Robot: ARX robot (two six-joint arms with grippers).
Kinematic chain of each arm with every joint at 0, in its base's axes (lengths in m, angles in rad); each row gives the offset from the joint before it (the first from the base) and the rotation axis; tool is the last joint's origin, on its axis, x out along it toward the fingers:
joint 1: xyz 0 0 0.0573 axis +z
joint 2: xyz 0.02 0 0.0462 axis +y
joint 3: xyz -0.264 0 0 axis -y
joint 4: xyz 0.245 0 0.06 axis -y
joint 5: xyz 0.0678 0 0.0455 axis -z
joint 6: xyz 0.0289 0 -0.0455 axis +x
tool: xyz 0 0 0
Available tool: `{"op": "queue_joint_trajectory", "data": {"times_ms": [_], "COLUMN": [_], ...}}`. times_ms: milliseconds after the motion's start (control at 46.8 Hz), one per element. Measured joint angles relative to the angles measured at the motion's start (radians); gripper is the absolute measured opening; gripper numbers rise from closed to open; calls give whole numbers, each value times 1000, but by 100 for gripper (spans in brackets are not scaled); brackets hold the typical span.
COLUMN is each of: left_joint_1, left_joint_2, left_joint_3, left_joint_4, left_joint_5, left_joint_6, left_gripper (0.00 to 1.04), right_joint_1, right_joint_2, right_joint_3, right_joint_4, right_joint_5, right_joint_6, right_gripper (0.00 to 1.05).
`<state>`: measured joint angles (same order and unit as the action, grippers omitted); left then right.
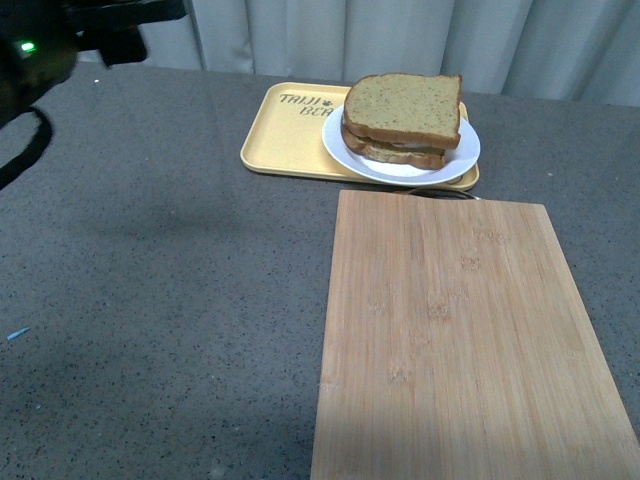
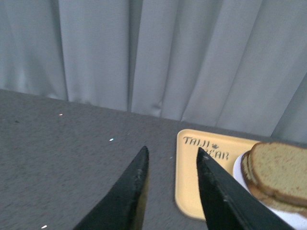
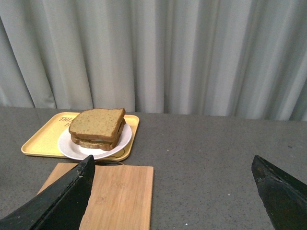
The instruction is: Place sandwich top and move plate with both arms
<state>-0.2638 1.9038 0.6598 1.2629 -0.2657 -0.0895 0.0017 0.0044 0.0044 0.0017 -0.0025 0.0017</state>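
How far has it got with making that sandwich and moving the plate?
The sandwich top already sits on the stack, so that part looks done. The plate rests on the yellow tray. Both claws, left claw and right claw, are open and empty. Whether the plate must still be moved, I cannot tell.

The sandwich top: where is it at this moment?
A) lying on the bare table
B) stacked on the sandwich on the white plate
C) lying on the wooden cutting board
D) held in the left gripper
B: the sandwich top lies on the stacked sandwich on the plate, which sits on the yellow tray; the cutting board is bare.
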Motion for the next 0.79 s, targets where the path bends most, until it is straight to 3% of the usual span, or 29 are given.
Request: {"op": "queue_joint_trajectory", "data": {"times_ms": [193, 471, 791], "left_joint_1": [57, 129, 186], "left_joint_2": [-151, -404, -753], "left_joint_3": [-206, -418, -553], "left_joint_4": [17, -16, -237], "left_joint_5": [60, 132, 191], "left_joint_6": [58, 75, 80], "left_gripper": [4, 4, 4], "right_joint_1": [0, 0, 0], "right_joint_2": [0, 0, 0], "right_joint_3": [0, 0, 0], "right_joint_4": [0, 0, 0], "right_joint_5": [1, 0, 1], "right_joint_6": [0, 0, 0], "right_gripper": [95, 95, 95]}}
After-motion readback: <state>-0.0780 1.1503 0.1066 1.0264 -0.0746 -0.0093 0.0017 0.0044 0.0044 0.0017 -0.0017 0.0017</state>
